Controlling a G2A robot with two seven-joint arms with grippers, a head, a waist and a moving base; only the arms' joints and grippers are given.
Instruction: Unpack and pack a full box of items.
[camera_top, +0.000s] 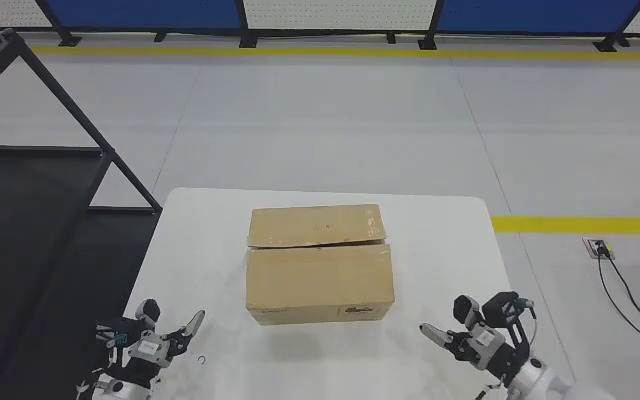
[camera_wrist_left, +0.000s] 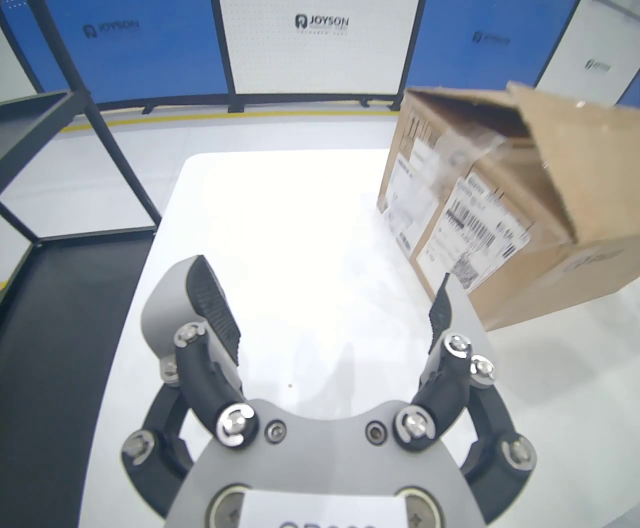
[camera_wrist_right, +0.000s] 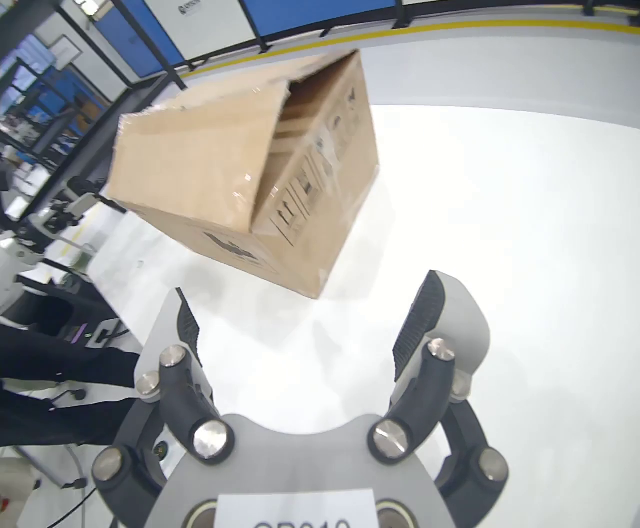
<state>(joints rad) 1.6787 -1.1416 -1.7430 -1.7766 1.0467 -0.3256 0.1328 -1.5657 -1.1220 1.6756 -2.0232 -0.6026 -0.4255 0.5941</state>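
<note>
The cardboard box sits around the middle of the white counter, with bare surface on all sides. Its top flaps are folded down and meet along a ragged seam across the lid. In the left wrist view the box shows one flap lifted a little at the edge, with clear tape hanging from it and printed labels on the side wall below. In the right wrist view the box shows the same loose flap with a dark gap under it.

The left tool is at the near left corner of the counter, well apart from the box. Its jaws are spread wide with nothing between them, and the left tool is over bare counter.

The right tool is at the near right corner, also apart from the box. The right tool is spread wide as well and holds nothing, over the counter.

A black metal rack stands just beside the left edge of the counter. Blue and white panels line the far side of the floor, and a yellow line runs along the floor on the right.
</note>
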